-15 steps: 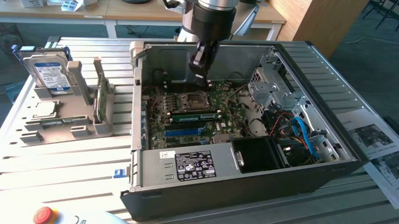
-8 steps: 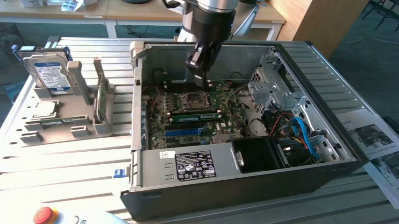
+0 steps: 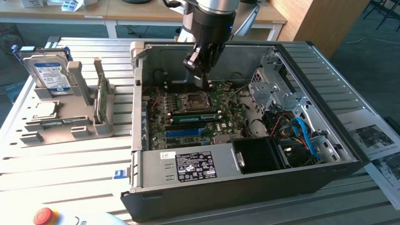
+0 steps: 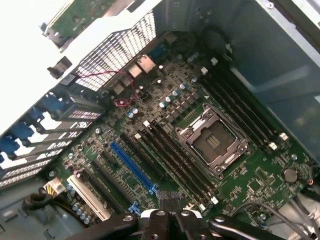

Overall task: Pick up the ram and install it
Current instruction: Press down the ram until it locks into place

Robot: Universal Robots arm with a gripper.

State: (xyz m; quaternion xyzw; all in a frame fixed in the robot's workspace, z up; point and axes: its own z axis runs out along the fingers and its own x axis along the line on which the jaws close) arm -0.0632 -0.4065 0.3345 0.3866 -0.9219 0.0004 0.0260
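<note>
Green ram (image 3: 100, 99) stands on edge in the grey holder (image 3: 69, 123) on the bench (image 3: 56, 164), at the exterior view's left, well apart from the pincer (image 3: 200, 77). Arm reaches down into the open computer case (image 3: 250, 187), above the motherboard (image 3: 194, 117) near the CPU socket (image 4: 212, 142). Pincer is closed, empty.

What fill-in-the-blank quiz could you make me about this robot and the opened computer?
1. Over the motherboard, the hand has its fingers ____.
2. The label on the hard drive, which stands in the grey holder, is ____ in colour.
3. At the near corner of the exterior view's left, the round button is ____ in colour.

Missing words: shut; blue; red.
</note>
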